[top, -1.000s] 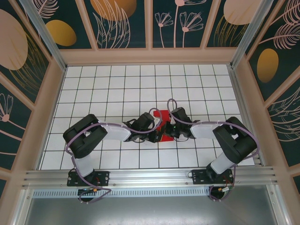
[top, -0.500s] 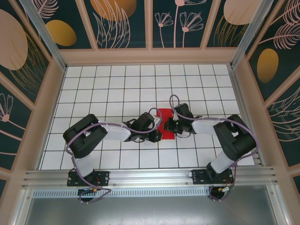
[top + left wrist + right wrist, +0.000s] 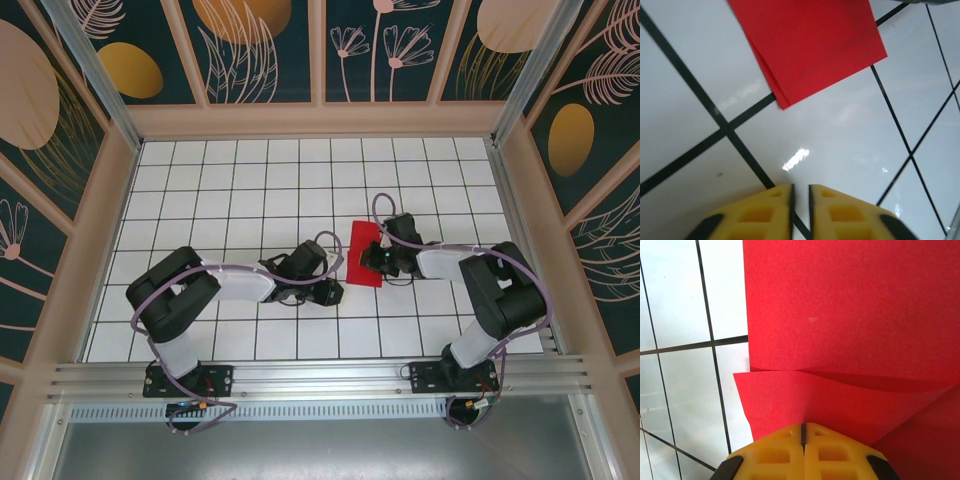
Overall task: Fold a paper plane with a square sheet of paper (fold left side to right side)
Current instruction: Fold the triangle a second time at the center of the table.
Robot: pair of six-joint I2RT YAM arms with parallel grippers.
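The square sheet of paper [image 3: 364, 247] lies folded over into a narrow bright red strip, tilted, at mid-table. My right gripper [image 3: 376, 259] comes at it from the right and is shut on it. In the right wrist view the yellow fingertips [image 3: 803, 428] pinch the near edge of the paper's [image 3: 850, 305] upper layer, which bows up off the layer beneath. My left gripper [image 3: 332, 294] rests low on the tiles, left of and nearer than the sheet. Its fingers [image 3: 800, 189] stand almost together with nothing between them, and the paper's two-layered corner [image 3: 810, 45] lies ahead, apart from them.
White grid tiles [image 3: 250, 190] cover the table, with open room on every side of the paper. Beige frame walls [image 3: 320, 120] with patterned panels close in the back and both sides. An aluminium rail [image 3: 320, 375] runs along the near edge by the arm bases.
The right gripper has carried the red paper right and away from the left gripper. The left gripper, earlier at the paper's left edge, now sits clear of it, slightly nearer.
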